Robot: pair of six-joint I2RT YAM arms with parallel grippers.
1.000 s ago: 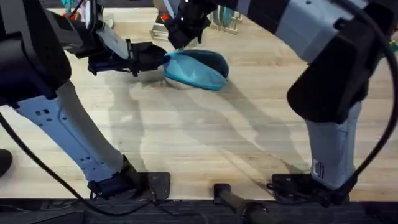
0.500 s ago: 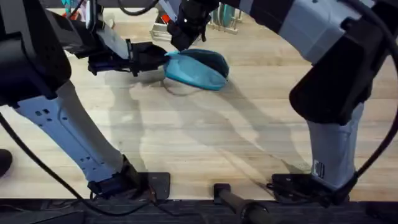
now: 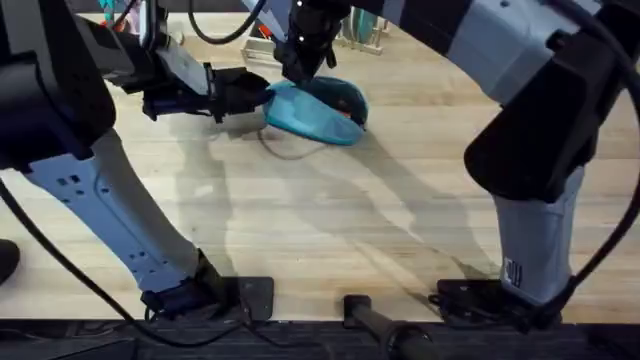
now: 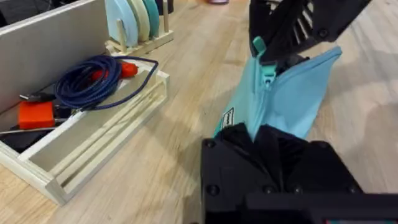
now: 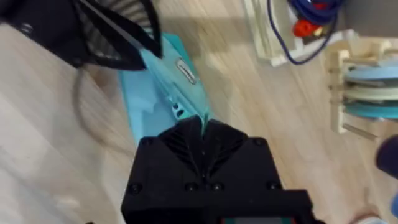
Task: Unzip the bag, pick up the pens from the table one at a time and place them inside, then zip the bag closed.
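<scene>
both claws (image 3: pixel 262 96) seemingly pinch the bag (image 3: pixel 318 112)

Both arms wear pale grey shells over chunky black joints, with thin black cables looping alongside. Each end effector, left (image 3: pixel 258 97) and right (image 3: pixel 303 62), is matte black, blocky, dotted with small screws.

**Right gripper working along the bag's top**

The right gripper (image 3: pixel 305 62) is edging from the bag's (image 3: pixel 318 112) ten-o'clock corner toward three o'clock along the top seam, its fingers pinched on the zipper pull (image 5: pixel 200 126). The bag's upper edge is staying at about the same height, and a thin curved shadow is growing on the table (image 3: pixel 330 220) at the bag's seven o'clock.
</scene>
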